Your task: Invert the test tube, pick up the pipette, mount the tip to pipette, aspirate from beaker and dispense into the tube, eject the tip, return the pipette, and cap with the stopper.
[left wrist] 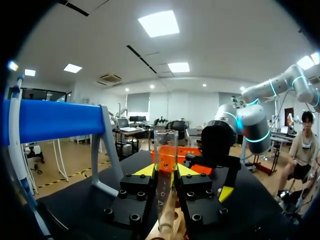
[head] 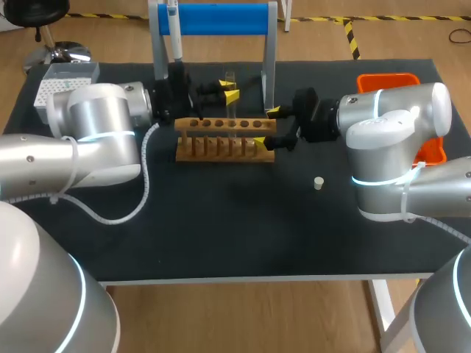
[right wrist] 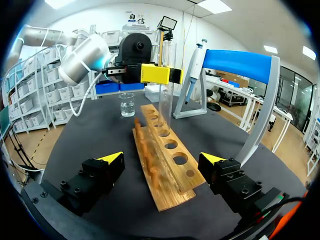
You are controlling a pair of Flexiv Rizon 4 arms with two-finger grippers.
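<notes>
At the rack (right wrist: 167, 162), the left jaws clamp the upright test tube (left wrist: 166, 150).

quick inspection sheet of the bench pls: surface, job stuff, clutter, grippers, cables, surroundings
surface: black table, wooden rack at its middle
job's things: tube upright, lower end at a rack hole; pipette hanging on blue stand; beaker past the rack's far end; stopper loose on the table; white tip box
clutter: orange tray
grippers: left gripper shut on tube; right gripper open, fingers either side of the rack's near end
cables: white cable looping off the left arm
surroundings: lab with desks, shelves and a seated person
</notes>
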